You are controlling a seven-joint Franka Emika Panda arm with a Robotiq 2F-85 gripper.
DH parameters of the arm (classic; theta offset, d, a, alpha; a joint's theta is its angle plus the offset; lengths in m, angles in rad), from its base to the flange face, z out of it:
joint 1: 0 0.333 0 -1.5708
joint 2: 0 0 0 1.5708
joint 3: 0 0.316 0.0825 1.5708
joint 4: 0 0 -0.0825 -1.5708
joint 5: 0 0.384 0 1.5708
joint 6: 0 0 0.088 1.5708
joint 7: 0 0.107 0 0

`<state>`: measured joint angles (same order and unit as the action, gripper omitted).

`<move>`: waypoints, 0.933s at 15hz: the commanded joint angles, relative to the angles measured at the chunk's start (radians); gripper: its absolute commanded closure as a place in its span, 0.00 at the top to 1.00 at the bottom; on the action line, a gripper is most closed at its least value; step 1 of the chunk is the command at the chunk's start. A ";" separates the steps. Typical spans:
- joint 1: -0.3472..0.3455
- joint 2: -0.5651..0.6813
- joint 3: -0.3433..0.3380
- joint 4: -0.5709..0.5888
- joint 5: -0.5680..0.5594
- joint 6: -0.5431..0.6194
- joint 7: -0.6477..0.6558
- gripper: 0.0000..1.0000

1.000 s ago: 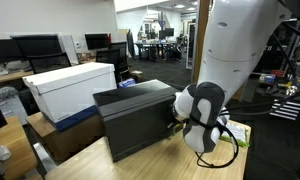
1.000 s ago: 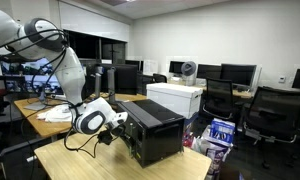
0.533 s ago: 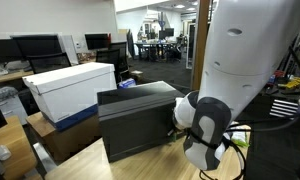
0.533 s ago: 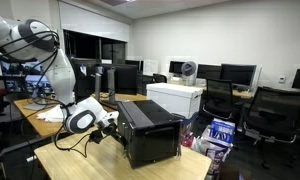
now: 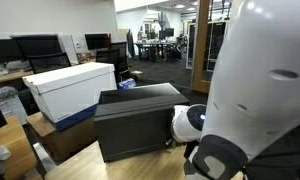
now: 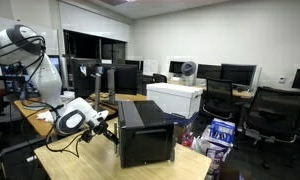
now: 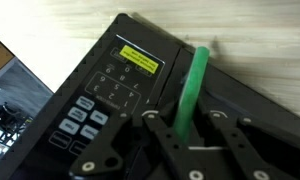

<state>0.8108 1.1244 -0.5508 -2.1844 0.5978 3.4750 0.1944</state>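
Gripper (image 7: 183, 120) nearly closed, jaws pinched on the green handle (image 7: 195, 75) at the door of the black microwave (image 7: 105, 95), beside keypad (image 7: 90, 112) and yellow label (image 7: 138, 60), microwave standing on the wooden table (image 7: 240, 35), white box (image 6: 175, 98) nearby in an exterior view.

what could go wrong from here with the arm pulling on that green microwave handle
1. The end effector is closed on the thin green handle; an off-axis pull might let it slip out.
2. The microwave stands near the edge of the table in an exterior view, so a tug may drag the whole box instead of swinging the door.
3. The grip sits right beside the buttons; a slip could press one.
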 commanded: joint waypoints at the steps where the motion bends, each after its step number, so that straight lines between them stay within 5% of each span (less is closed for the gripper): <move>1: 0.121 0.070 -0.036 0.003 0.034 -0.034 0.001 0.06; 4: 0.194 0.144 -0.088 0.038 0.108 -0.050 0.055 0.06; 9: 0.260 0.118 -0.057 0.000 0.114 -0.019 0.026 0.05; 10: 0.275 0.106 -0.065 -0.018 0.111 -0.031 0.031 0.45; 13: 0.286 0.079 -0.073 -0.024 0.106 -0.083 0.014 0.59; 14: 0.260 0.031 -0.092 -0.027 0.081 -0.137 0.000 0.83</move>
<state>1.0779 1.2355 -0.6098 -2.2033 0.7150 3.4122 0.2443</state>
